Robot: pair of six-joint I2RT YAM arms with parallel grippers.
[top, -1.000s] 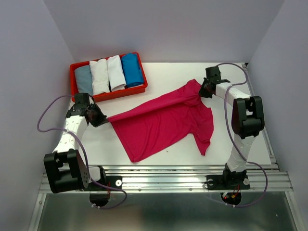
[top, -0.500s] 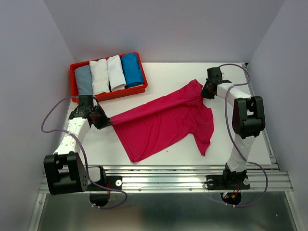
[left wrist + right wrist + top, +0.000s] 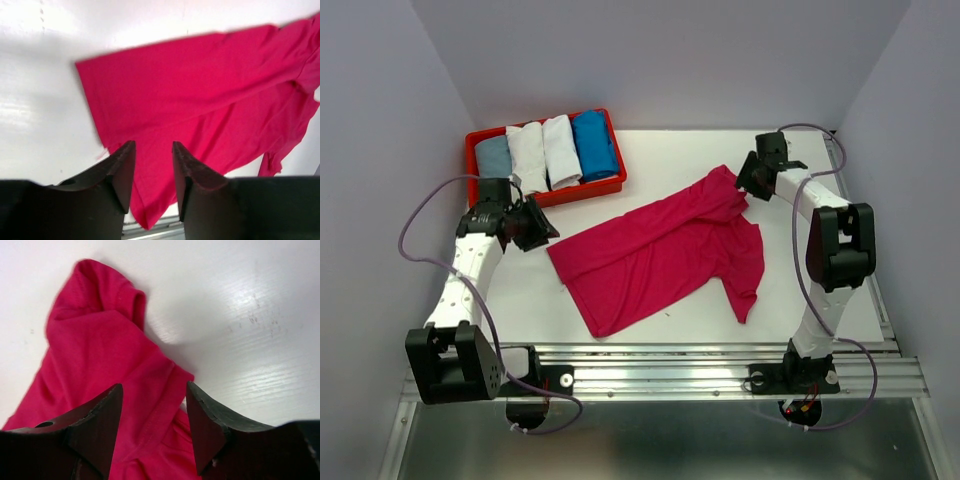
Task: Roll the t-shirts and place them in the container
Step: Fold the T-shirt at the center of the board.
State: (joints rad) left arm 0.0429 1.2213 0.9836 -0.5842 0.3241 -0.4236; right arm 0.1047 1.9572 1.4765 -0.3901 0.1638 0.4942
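Pink t-shirt: the magenta t-shirt lies flat and slantwise on the counter, its hem end near my left arm and its collar end under my right. One sleeve trails toward the near edge.
Finished ones: four rolled t-shirts sit side by side in the red tray: grey-blue, two white and blue.
Left pincer: my left pincer stands parted and holds nothing. It is just off the hem corner, and my wrist view shows cloth lying free below the gap.
Right pincer: my right pincer is also parted and empty, poised over the bunched far end of the shirt.
Risk, fold: I judge the far long edge, which looks folded over, could slacken or spring open now that nothing pins it.
Risk, skew: the shirt lies at a slant with a loose sleeve, so a roll started now could come out crooked or cone-shaped.
Risk, tray: my left arm is near the tray, and a careless swing could knock it.
Change since a second ago: both pincers were clamped on the shirt's ends, pulling it taut into a point on the left. Both have since let go and drawn back, and that point has relaxed into a blunt hem.
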